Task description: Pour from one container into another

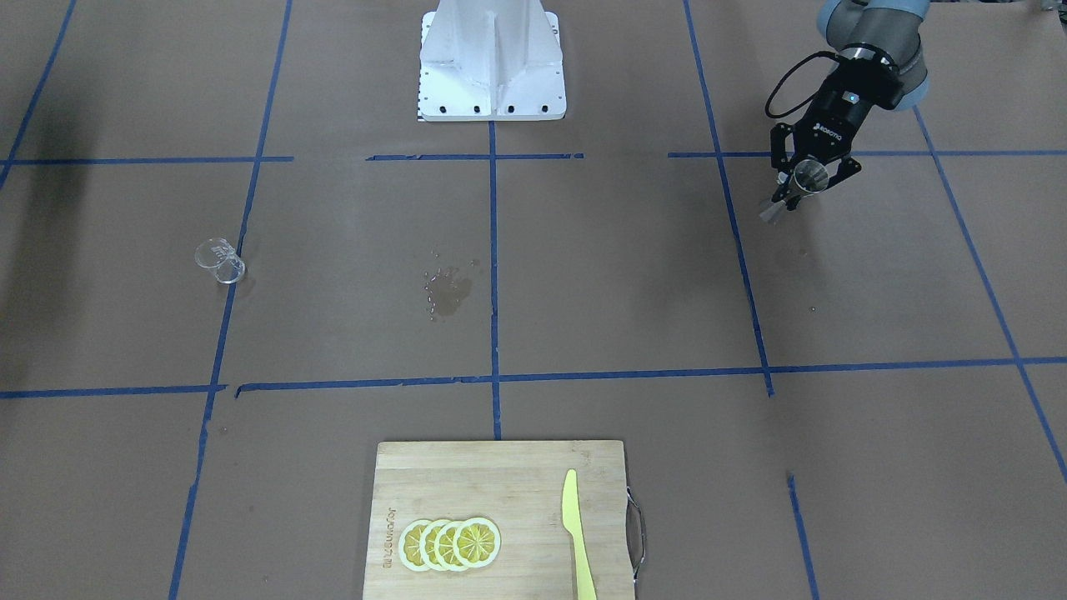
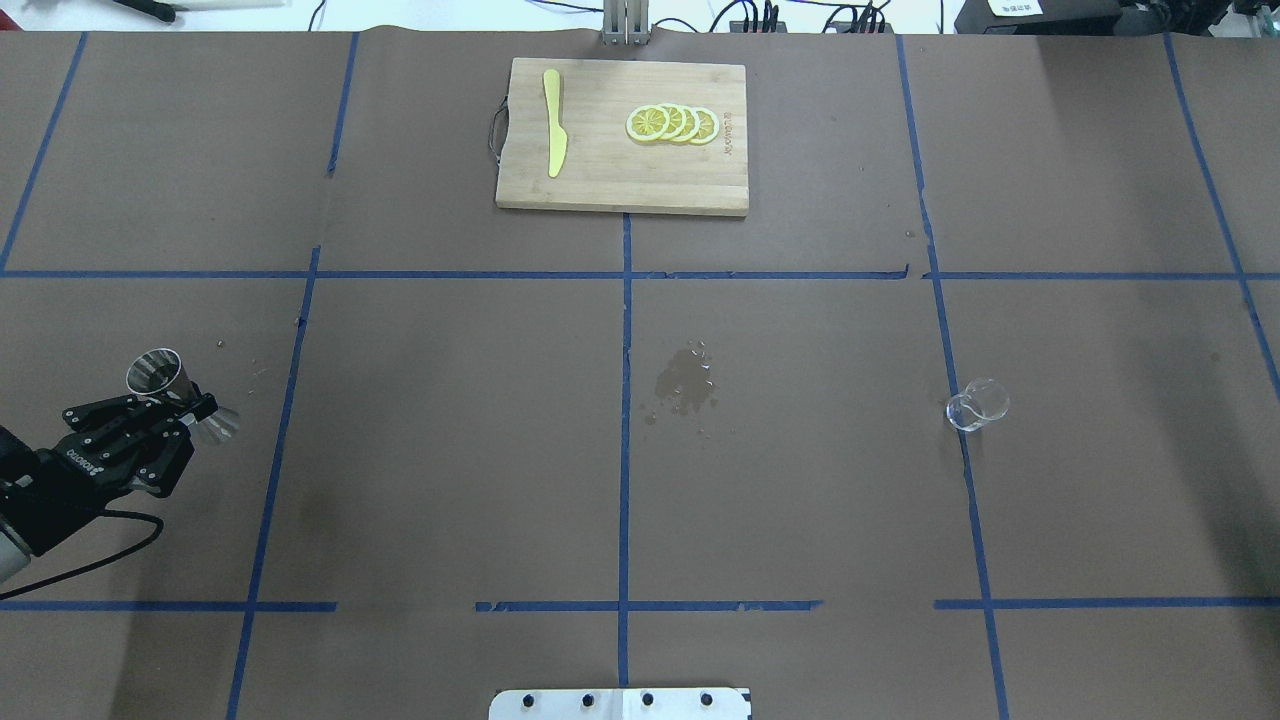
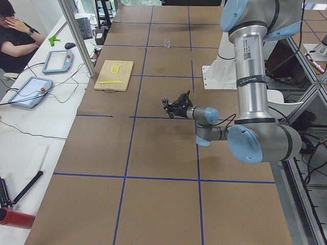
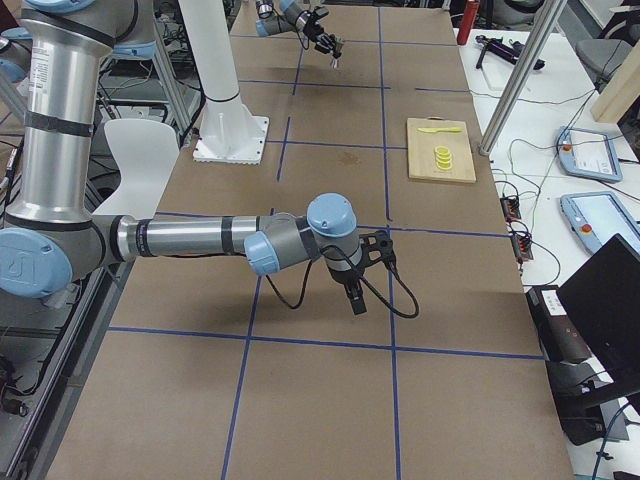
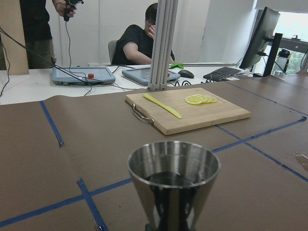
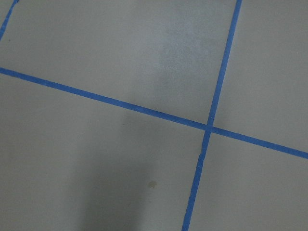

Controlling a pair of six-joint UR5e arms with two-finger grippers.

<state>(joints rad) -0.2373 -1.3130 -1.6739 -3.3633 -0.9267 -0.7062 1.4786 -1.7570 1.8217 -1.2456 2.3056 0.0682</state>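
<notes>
The steel jigger (image 2: pixel 153 372) is tilted above the table at the robot's left side, and my left gripper (image 2: pixel 188 405) is shut on its narrow waist. From across the table the same jigger (image 1: pixel 809 176) sits between the black fingers. In the left wrist view the jigger's upper cone (image 5: pixel 173 175) fills the lower middle, with dark liquid inside. The clear glass measuring cup (image 2: pixel 976 405) stands alone far to the right, also seen as the cup (image 1: pixel 220 260). My right gripper (image 4: pixel 356 292) hangs over bare table; it is open.
A wet spill (image 2: pixel 685 385) marks the table's middle. At the far edge lies a wooden cutting board (image 2: pixel 600 185) with a yellow knife (image 2: pixel 553 135) and lemon slices (image 2: pixel 672 123). The white robot base (image 1: pixel 492 62) stands at the near edge. The right wrist view shows only blue tape lines.
</notes>
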